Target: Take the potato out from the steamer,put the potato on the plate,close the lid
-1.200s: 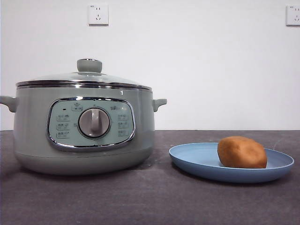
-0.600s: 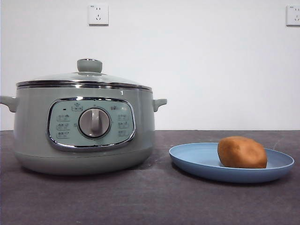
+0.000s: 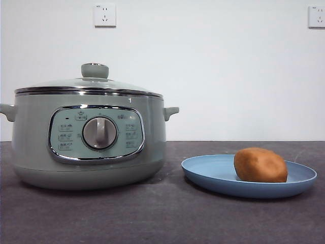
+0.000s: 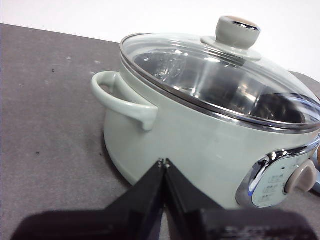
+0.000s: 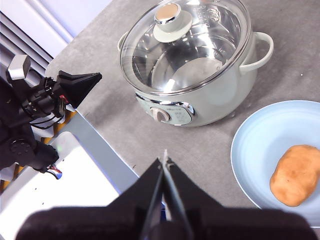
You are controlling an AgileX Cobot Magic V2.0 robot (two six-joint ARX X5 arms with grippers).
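Note:
The pale green steamer (image 3: 89, 147) stands at the left of the table with its glass lid (image 3: 61, 84) seated on the rim. To its right, the orange-brown potato (image 3: 260, 164) lies on the light-blue plate (image 3: 213, 175). No gripper shows in the front view. My left gripper (image 4: 163, 162) is shut and empty, held back beside the steamer (image 4: 200, 150) near one side handle. Shut and empty too, my right gripper (image 5: 165, 161) hangs high over the table in front of the steamer (image 5: 210, 105), away from the plate (image 5: 255, 145) and potato (image 5: 296, 175).
The dark grey tabletop (image 3: 167, 218) stretches out in front of the pot and plate. A white wall with two sockets (image 3: 104, 15) stands behind. The right wrist view shows the robot's white base panel (image 5: 75, 175) and the left arm (image 5: 45, 100) at the table's edge.

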